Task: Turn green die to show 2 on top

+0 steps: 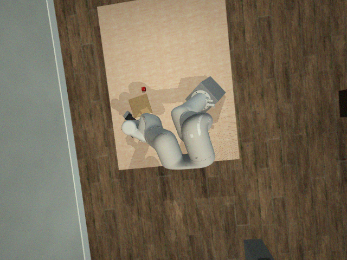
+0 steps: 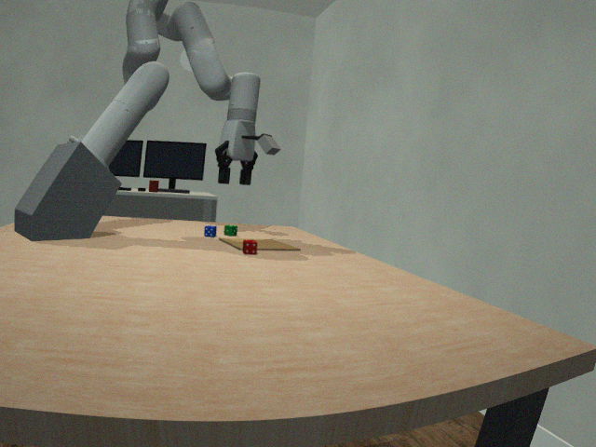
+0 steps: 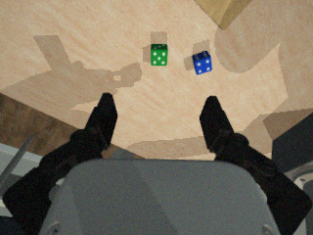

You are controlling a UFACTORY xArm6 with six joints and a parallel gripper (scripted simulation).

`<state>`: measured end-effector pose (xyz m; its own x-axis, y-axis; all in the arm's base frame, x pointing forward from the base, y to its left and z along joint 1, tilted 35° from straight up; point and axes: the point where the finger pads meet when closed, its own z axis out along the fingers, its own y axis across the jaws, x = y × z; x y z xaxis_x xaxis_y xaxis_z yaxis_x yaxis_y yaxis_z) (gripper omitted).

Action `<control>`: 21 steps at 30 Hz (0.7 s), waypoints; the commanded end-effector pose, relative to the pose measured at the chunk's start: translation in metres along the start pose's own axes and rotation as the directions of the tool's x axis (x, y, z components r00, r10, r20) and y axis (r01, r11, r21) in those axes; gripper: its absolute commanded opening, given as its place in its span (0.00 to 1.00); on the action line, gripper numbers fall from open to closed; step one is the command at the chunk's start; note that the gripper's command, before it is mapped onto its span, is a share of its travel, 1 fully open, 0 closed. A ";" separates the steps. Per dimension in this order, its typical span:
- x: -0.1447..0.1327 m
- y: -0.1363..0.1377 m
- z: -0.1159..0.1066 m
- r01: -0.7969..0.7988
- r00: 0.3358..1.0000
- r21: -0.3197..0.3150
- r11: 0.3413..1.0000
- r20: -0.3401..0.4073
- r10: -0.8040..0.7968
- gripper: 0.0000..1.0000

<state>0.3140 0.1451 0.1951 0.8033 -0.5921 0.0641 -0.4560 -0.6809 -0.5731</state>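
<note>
Claw (image 3: 158,117) spread wide, holding nothing, high above desk (image 2: 289,307); green die (image 3: 158,54) lies ahead of fingertips, off mat (image 2: 269,245)

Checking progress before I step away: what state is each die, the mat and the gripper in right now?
green die: flat on the table, off the mat
blue die: flat on the table, beside the green one
red die: flat, by the mat's edge
mat: flat
gripper: jaws open, empty, high above the dice

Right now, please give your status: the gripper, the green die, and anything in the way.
Gripper open, empty, high above table. Green die on bare table, off mat, untouched. Blue die close beside it; red die at mat's near edge.
</note>
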 end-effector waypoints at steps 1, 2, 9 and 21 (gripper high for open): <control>0.003 0.000 0.034 0.000 1.000 -0.003 1.000 -0.004 0.000 1.00; 0.003 0.000 0.035 0.000 1.000 -0.003 1.000 -0.004 0.000 1.00; 0.003 0.000 0.035 0.000 1.000 -0.003 1.000 -0.004 0.000 0.42; 0.003 0.000 0.035 0.000 1.000 -0.003 1.000 -0.004 0.000 0.42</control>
<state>0.3293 0.1585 0.1659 0.8021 -0.5936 0.0661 -0.4585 -0.6829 -0.5687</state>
